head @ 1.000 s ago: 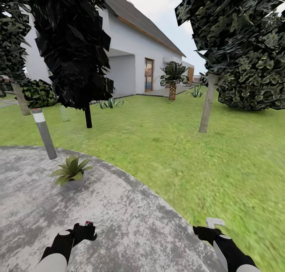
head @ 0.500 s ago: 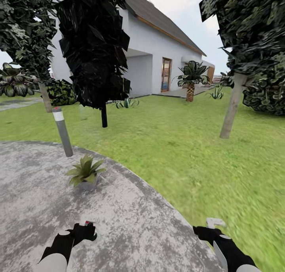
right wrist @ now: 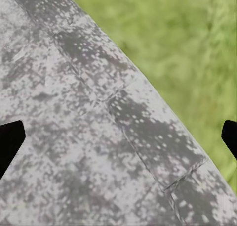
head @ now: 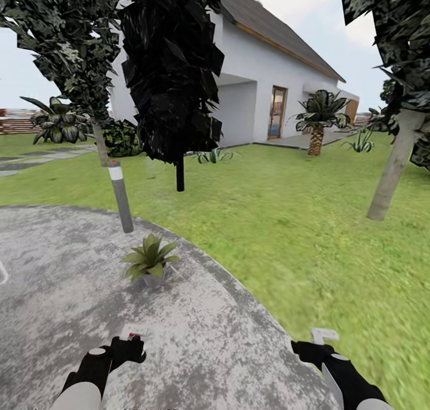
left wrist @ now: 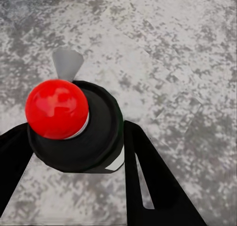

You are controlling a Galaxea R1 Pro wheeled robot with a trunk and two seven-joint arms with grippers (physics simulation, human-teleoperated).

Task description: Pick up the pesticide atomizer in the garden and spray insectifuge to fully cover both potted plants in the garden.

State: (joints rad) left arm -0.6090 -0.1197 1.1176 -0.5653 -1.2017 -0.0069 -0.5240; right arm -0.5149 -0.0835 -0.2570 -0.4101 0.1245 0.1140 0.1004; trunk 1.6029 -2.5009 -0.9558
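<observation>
Green rosette in a grey pot, the plant (head: 149, 259), sat left of centre in the head view, on the grey patio (head: 197, 338) near its curved edge with the lawn (head: 286, 219). A grey post (head: 120, 196) with a white band stood just above it in frame. Dark trees, a white house (head: 263, 81) and a palm (head: 319, 120) filled the upper frame. Left gripper (head: 132, 337) sat at lower left; in the left wrist view a black round object with a red ball (left wrist: 57, 109) lay between its black fingers (left wrist: 148, 181), contact unclear. Right gripper (head: 322, 336) sat at lower right; its fingertips (right wrist: 10, 142) stood wide apart over paving, holding nothing.
</observation>
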